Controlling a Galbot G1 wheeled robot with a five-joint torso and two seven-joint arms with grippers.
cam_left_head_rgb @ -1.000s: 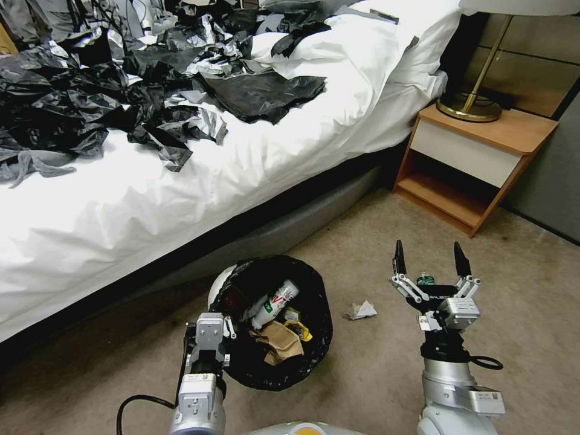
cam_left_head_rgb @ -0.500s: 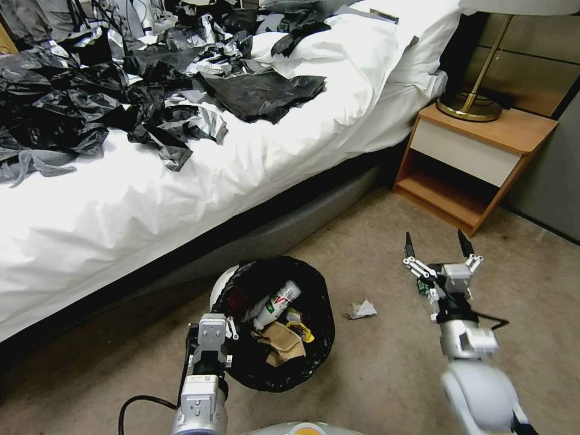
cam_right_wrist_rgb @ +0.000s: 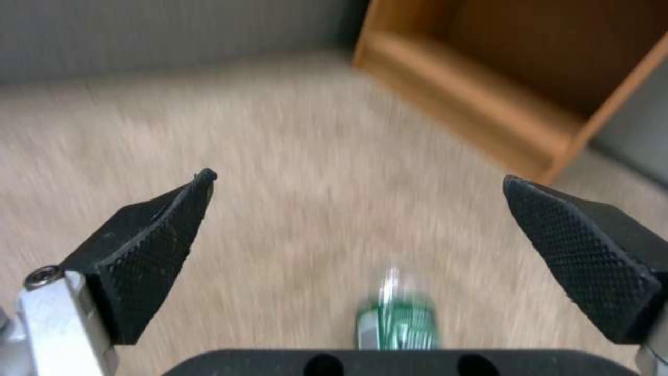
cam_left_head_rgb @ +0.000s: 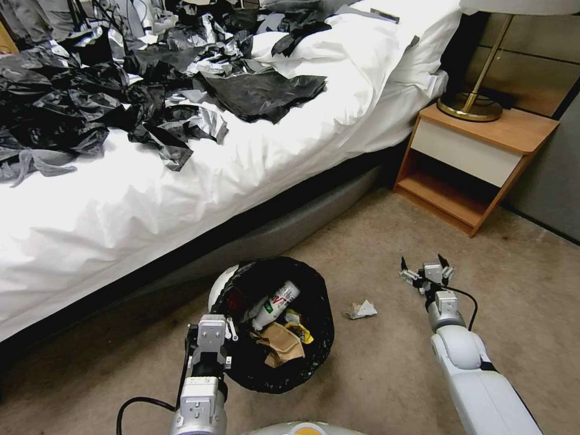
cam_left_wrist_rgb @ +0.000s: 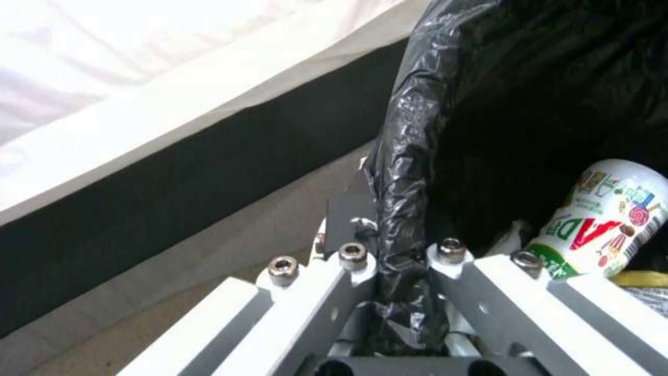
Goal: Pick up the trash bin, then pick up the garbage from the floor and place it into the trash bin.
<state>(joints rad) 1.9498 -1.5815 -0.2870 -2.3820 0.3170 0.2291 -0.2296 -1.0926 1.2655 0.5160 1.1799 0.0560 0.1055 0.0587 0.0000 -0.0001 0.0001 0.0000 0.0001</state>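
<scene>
Bed [cam_left_head_rgb: 181, 175]: upper left of the frame, plastic sheets [cam_left_head_rgb: 121, 90] strewn on it.
Nightstand [cam_left_head_rgb: 471, 163]: upper right, lamp base [cam_left_head_rgb: 470, 107] on it.
Trash bin [cam_left_head_rgb: 320, 302]: lower centre, on the carpet before the bed; bottle [cam_left_head_rgb: 275, 304] and paper bag [cam_left_head_rgb: 281, 343] in it.
Tissue [cam_left_head_rgb: 361, 310]: on the carpet, just right of the bin.

White plastic bottle [cam_left_wrist_rgb: 607, 219] inside the trash bin [cam_left_wrist_rgb: 410, 156]: printed label with large red letters "AD", a green band of small unreadable characters and a barcode. Small bottle [cam_right_wrist_rgb: 396, 318] on the carpet: green label, print blurred and unreadable.
</scene>
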